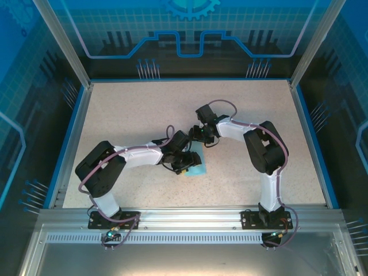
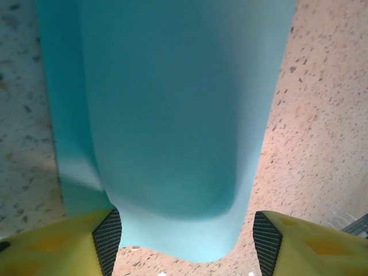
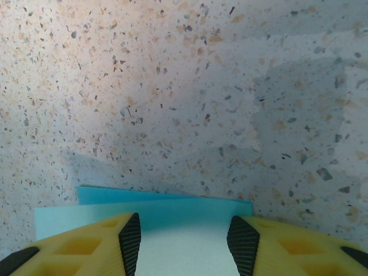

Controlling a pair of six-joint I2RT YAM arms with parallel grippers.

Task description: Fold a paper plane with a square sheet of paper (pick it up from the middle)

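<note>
sheet (image 1: 199,167): light blue, lies on the table (image 1: 144,109) near its middle, a little toward the near edge, partly covered by the left gripper (image 1: 185,165). the right gripper (image 1: 199,137) reaches in from the right and stands at the sheet's far edge. the two grippers are near each other

left wrist view: the sheet (image 2: 172,115) is not flat. it rises off the table (image 2: 322,115) in a smooth rounded bulge that runs away from the camera, and a second, flatter layer shows along its left side. the near end of the bulge sits between the fingers of the left gripper (image 2: 187,244). the jaws stand apart. the pad (image 2: 108,241) at the left of the view appears to touch the sheet's edge. the pad (image 2: 264,241) at the right is clear of it, with bare table in the gap. nothing is clamped

right wrist view: the right gripper (image 3: 187,244) is low over the sheet (image 3: 172,210). the jaws stand apart, and pale paper fills the space between the black pads (image 3: 131,241). the sheet extends past the finger at the left of the view, so it lies under the fingers and is not pinched between them. whether the fingertips press on it cannot be told. two layers show at the sheet's far edge: a darker strip behind, a lighter one in front, edges nearly parallel. beyond them lies speckled table (image 3: 172,86)
</note>
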